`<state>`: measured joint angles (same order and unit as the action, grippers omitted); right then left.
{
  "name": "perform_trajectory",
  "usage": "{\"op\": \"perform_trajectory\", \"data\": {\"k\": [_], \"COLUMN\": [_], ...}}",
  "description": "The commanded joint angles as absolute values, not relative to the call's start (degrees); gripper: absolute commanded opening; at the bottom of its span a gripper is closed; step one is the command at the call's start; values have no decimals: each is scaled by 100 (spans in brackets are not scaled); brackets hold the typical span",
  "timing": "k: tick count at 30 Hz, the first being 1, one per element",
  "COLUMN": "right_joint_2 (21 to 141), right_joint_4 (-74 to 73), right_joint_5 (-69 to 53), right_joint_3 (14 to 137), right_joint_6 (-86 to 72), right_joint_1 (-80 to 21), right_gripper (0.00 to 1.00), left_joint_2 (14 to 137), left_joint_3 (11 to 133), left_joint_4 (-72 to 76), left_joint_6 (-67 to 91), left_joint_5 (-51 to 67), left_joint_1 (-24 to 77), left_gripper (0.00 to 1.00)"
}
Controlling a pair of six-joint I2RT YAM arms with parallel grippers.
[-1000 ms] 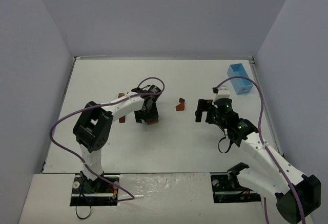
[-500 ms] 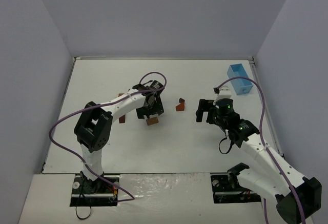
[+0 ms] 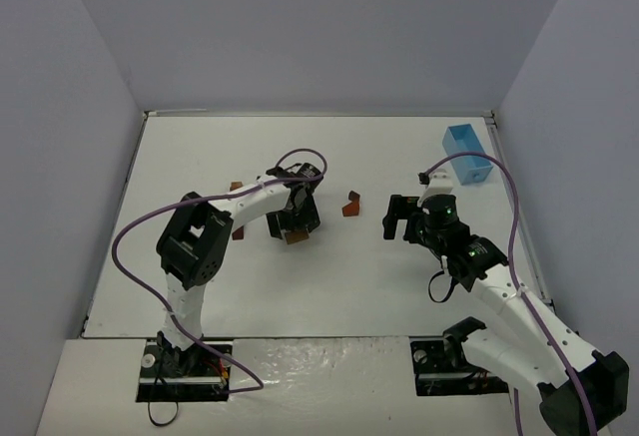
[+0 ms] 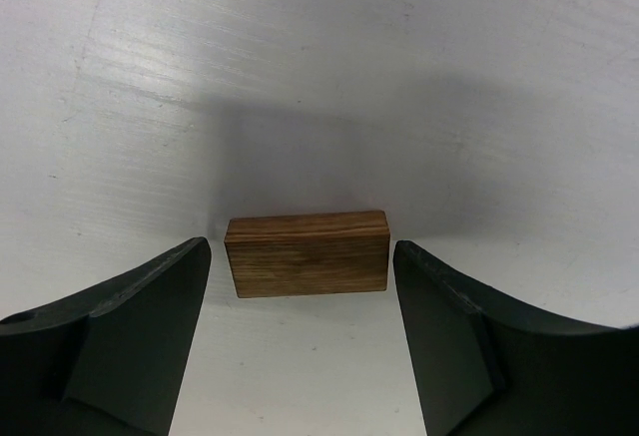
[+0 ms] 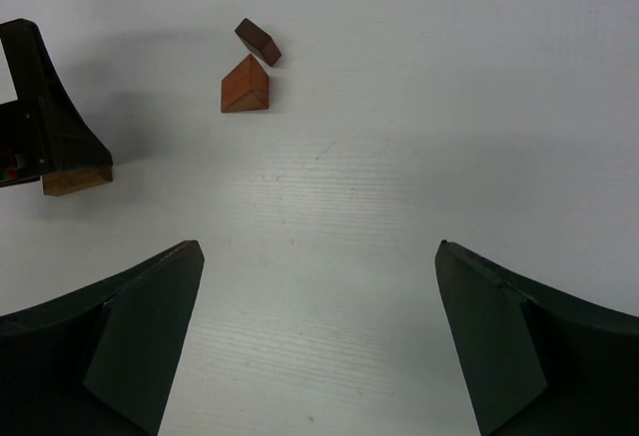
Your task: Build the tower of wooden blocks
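Left wrist view: the left end effector (image 4: 300,248) is spread wide and grasps nothing, with one dark finger at either side of the frame. Between the fingers lies the tan block (image 4: 307,254), flat on the white surface (image 4: 300,57). Its long axis runs straight across from finger to finger, so the two short end faces look at the pads. A thin strip of surface shows at each end, so neither finger touches it. The block sits level with the fingertips, not deep in the gap. Closing from here would probably pinch it end to end along its length.

The right end effector (image 5: 319,248) is also released and empty, with only bare surface between its fingers. Ahead of it and to its left lie the reddish wedge (image 5: 245,87) and, just beyond and touching or nearly touching it, the dark block (image 5: 258,42). Both are well apart from its fingers.

In the top view, the wedge and dark block lie between the two arms. One small piece (image 3: 236,187) and another (image 3: 238,233) lie on either side of the left arm. The light blue box (image 3: 467,153) stands off by the right wall. No stacked tower shows anywhere, so building seems hardly begun. The left arm is plainly nearer the tan block.
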<state>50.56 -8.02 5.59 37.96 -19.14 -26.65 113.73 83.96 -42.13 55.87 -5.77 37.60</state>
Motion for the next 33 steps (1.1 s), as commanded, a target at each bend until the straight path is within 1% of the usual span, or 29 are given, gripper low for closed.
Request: {"op": "perform_trajectory", "data": {"k": [1, 2, 7, 11, 14, 16, 19, 24, 29, 30, 33], "right_joint_2": [4962, 4968, 4990, 4981, 4978, 4975, 5007, 5178, 5379, 5384, 5549], "right_joint_4": [-580, -580, -580, -580, -580, -580, -580, -575, -571, -571, -570], "right_joint_5": [554, 552, 535, 533, 527, 526, 471, 336, 218, 191, 124], "right_joint_3": [3810, 3806, 3804, 3797, 3801, 3798, 3845, 4017, 4221, 4257, 4369], "right_joint_6": [-1828, -1828, -1821, -1828, -1828, -1837, -1837, -1773, -1653, -1651, -1584], "right_joint_1": [-2628, -2628, -2628, -2628, -2628, -2628, -2628, -2619, -2619, -2619, -2619], "right_gripper": [100, 100, 100, 100, 100, 100, 100, 100, 100, 100, 100], "left_joint_2": [11245, 11239, 11198, 11128, 10918, 10780, 10508, 10327, 10458, 10465, 10730], "left_joint_3": [8652, 8643, 8593, 8544, 8500, 8552, 8813, 9554, 10088, 10098, 10518], "left_joint_4": [-4315, -4315, -4314, -4315, -4354, -4493, -4747, -5131, -5203, -5203, -5196], "left_joint_6": [5695, 5689, 5687, 5666, 5586, 5418, 5015, 4066, 2912, 2890, 2261], "left_joint_5": [-576, -582, -571, -563, -592, -668, -882, -958, -468, -456, -139], "left_joint_1": [3802, 3806, 3806, 3800, 3806, 3797, 3766, 3373, 2446, 2428, 1896], "left_gripper": [70, 68, 54, 35, 17, 7, 3, 2, 2, 2, 2]}}
